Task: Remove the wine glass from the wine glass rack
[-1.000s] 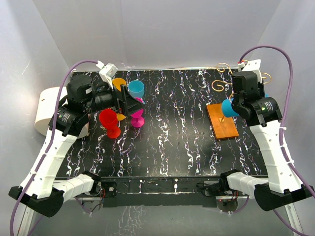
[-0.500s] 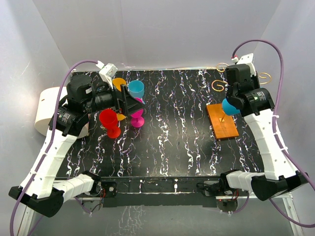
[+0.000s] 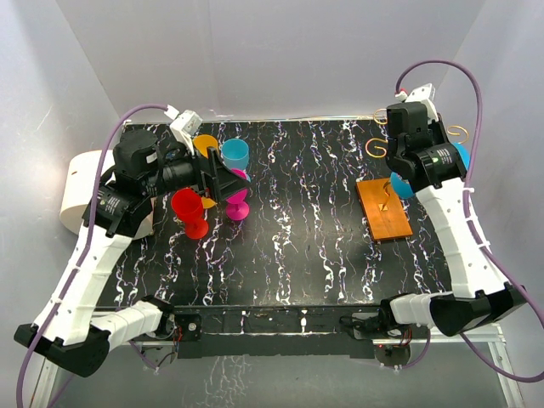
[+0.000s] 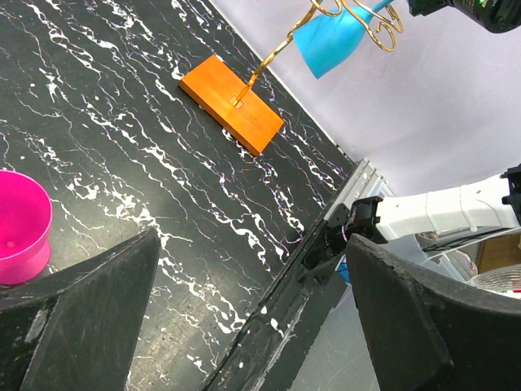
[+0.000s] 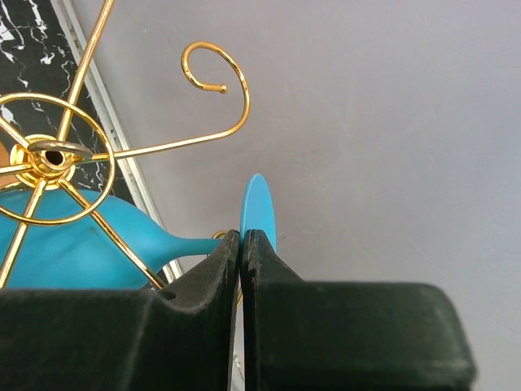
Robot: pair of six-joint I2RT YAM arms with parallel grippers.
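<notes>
While right gripper pinches blue wine glass by foot, 2 jaws nearly together, glass foot pokes just past jaw tips, bowl beside jaws under gold hooks of wine glass rack. Left gripper spread wide, holding nothing.

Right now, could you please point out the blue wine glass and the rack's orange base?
blue wine glass (image 4: pixel 330 41): left wrist view, on its bowl.
orange base (image 3: pixel 387 223): top external view, on its flat top.
</notes>
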